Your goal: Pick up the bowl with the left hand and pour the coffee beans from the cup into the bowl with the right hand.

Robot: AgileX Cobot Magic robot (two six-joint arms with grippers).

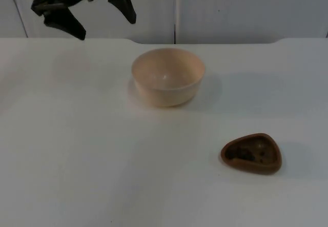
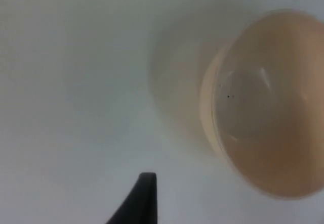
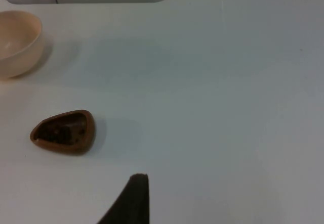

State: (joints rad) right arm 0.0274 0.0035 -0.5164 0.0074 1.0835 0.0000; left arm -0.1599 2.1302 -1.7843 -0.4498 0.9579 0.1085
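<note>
Black left gripper [image 1: 105, 19] hung above the far edge of the table, behind and to the left of the bowl [image 1: 168, 76], touching nothing; its two fingers stood spread wide apart, with nothing between them. In the left wrist view one black fingertip [image 2: 140, 198] showed over bare table, with the bowl [image 2: 263, 102] just beside it and seen from above. In the right wrist view a single fingertip [image 3: 130, 199] of the right gripper stood over the table, nearer than the cup [image 3: 65, 132] and apart from it; whether that gripper was open could not be told.

Bowl: round, pale peach, upright, mouth up, glossy inside, nothing seen in it.

Cup [image 1: 252, 153]: brown, low, rounded-triangular rim, upright, dark coffee beans [image 1: 245, 154] inside. It sat nearer the camera than the bowl and to the bowl's right, well apart from it. Its long axis ran roughly left to right, with the narrow end pointing left, toward the bowl's side.

Table [image 1: 77, 150]: white, matt. Behind the bowl it ended at a grey partition wall [image 1: 246, 9] with a dark vertical seam.
</note>
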